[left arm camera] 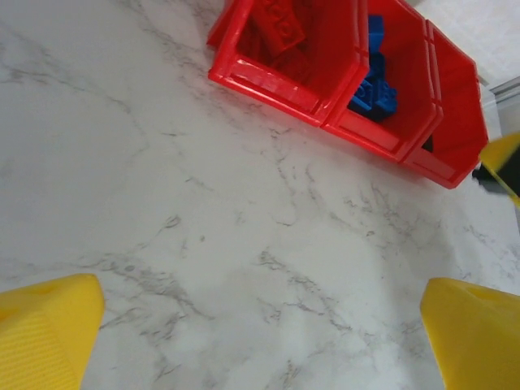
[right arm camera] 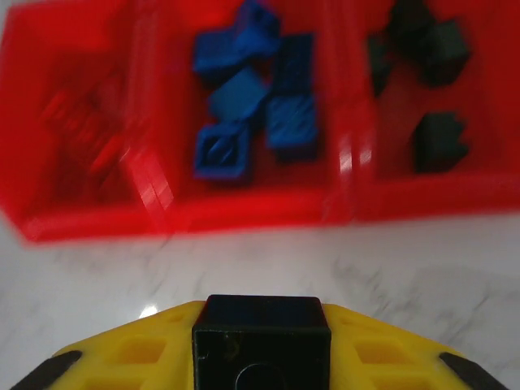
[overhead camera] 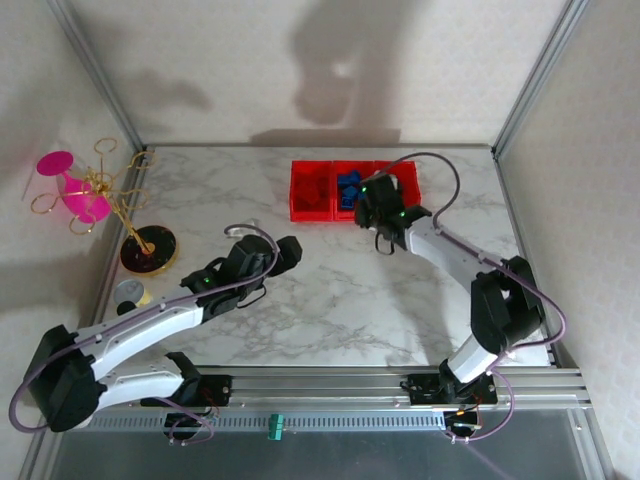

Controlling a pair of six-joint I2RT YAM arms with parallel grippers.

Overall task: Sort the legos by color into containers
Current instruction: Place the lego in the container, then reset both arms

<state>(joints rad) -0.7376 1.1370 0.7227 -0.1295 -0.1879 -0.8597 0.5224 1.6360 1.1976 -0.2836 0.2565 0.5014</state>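
Right gripper (right arm camera: 260,357): yellow fingers (right arm camera: 122,357) pressed together on one black brick (right arm camera: 260,333), pinched between the tips, on the near side of the containers (overhead camera: 320,212) and close to them; the brick is held clear of the marble bench (right arm camera: 422,268). Left gripper (left arm camera: 260,341): fingers spread wide with nothing between them, hanging over bare marble near the middle of the bench, well apart from the containers. Containers: three joined red bins in one row, standing near the far edge of the bench, right of centre, the row running along that edge. Left compartment (right arm camera: 81,218): red bricks (right arm camera: 81,122), blurred, count unreadable. Middle compartment (right arm camera: 252,207): blue bricks (right arm camera: 244,97), loosely piled, several tilted. Right compartment (right arm camera: 431,203): black bricks (right arm camera: 439,142), several, lying a little apart. Gold wire stand (overhead camera: 110,180): at the far left corner, carrying a pink glass (overhead camera: 75,190), rising from a round black disc base (overhead camera: 150,252) near the left edge. Small round grey item (overhead camera: 130,292): at the left edge, just nearer than the disc base.
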